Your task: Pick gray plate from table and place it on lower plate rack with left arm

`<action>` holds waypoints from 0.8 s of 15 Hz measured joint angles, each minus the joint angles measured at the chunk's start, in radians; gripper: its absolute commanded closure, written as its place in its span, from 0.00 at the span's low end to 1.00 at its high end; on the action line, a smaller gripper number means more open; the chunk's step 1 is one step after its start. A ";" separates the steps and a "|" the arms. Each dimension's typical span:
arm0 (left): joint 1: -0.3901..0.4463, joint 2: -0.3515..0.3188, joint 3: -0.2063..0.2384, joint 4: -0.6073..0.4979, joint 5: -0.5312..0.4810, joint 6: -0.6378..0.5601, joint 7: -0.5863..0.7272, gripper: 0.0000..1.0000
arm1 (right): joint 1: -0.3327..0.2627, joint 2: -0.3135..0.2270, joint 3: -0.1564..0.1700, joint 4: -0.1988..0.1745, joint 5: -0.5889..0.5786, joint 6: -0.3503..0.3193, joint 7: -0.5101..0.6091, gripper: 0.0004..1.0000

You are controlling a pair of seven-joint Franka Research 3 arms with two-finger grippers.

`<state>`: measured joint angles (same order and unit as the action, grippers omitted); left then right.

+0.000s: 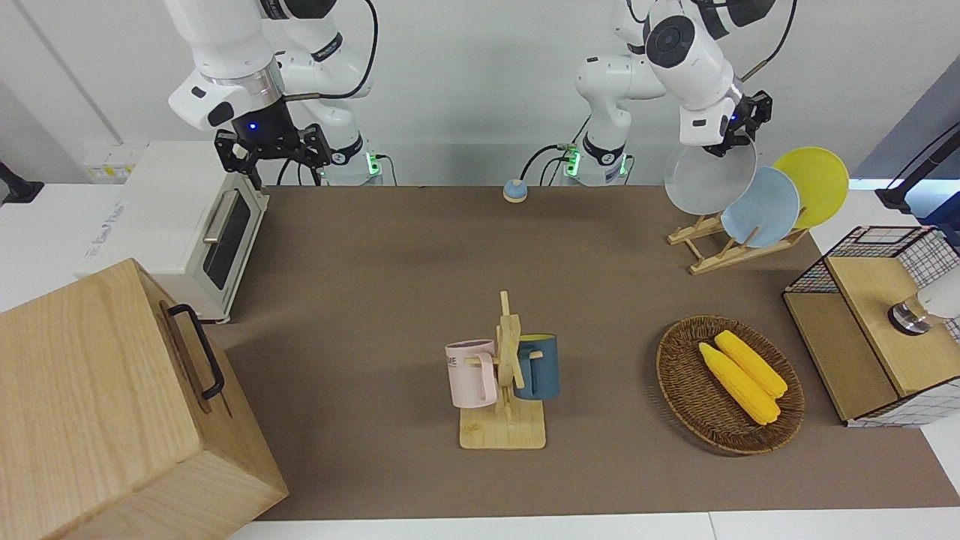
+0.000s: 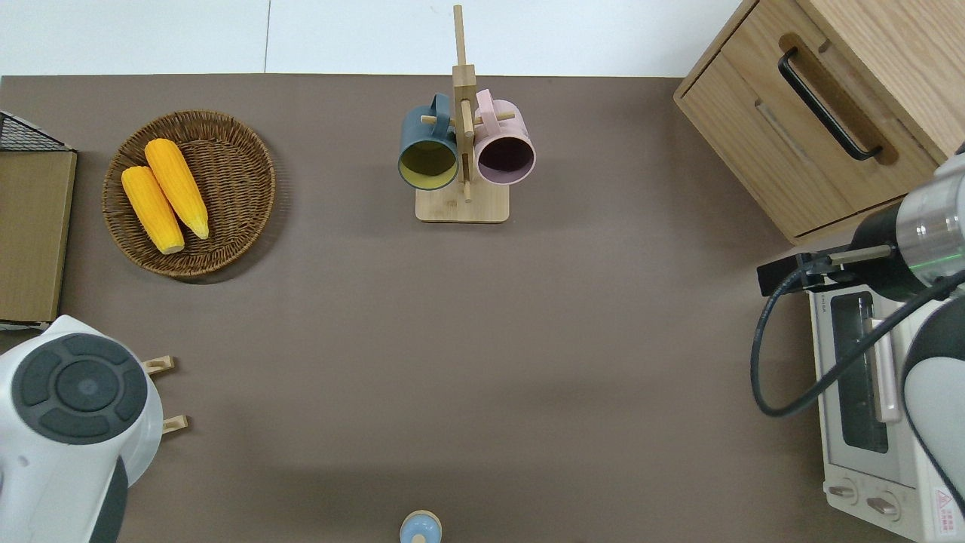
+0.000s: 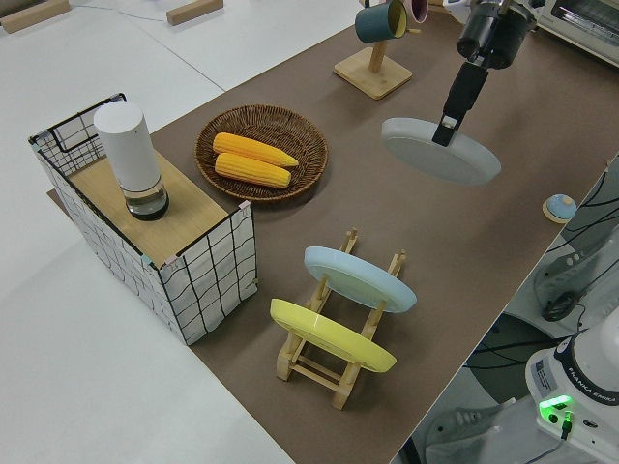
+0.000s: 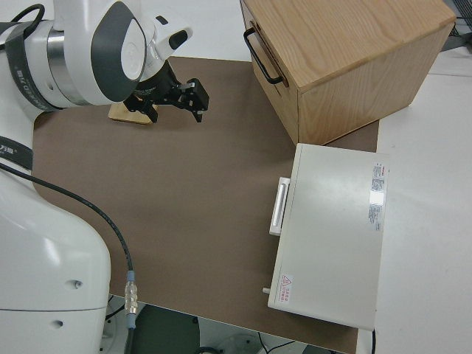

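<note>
So the left gripper [image 1: 739, 135] has the gray plate [image 1: 709, 178] pinched by its rim, up in the air. The light blue plate [image 1: 761, 207] sits at its 4 o'clock, the yellow plate [image 1: 814, 184] at 3, both on the lower plate rack [image 1: 720, 251].

A brown tabletop [image 1: 360, 300] is carrying a wicker basket [image 1: 686, 390], mug stand [image 1: 502, 431], wooden plate rack [image 1: 709, 259] under the left tool [image 1: 739, 131], toaster oven [image 1: 161, 217], and wooden cabinet [image 1: 97, 405].
</note>
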<state>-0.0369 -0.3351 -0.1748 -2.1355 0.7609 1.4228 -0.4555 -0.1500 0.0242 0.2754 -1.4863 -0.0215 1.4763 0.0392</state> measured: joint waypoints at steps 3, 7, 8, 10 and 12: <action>-0.001 0.023 -0.004 -0.029 0.059 -0.001 -0.060 1.00 | 0.000 0.000 0.000 0.000 0.000 0.000 0.000 0.02; -0.001 0.028 -0.004 -0.070 0.127 -0.003 -0.109 1.00 | 0.000 0.000 0.000 0.000 0.000 0.000 0.000 0.02; -0.001 0.028 -0.005 -0.084 0.135 -0.003 -0.129 1.00 | 0.000 0.000 0.000 0.000 0.000 0.000 0.000 0.02; -0.001 0.029 -0.005 -0.116 0.150 -0.002 -0.170 1.00 | 0.000 0.000 0.000 0.000 0.000 0.000 0.000 0.02; -0.001 0.030 -0.005 -0.144 0.158 0.005 -0.212 1.00 | 0.000 0.000 0.000 0.000 0.000 0.000 0.000 0.02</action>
<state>-0.0376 -0.3049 -0.1798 -2.2800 0.9185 1.4274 -0.6677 -0.1500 0.0242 0.2754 -1.4863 -0.0215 1.4763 0.0392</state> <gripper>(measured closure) 0.921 0.013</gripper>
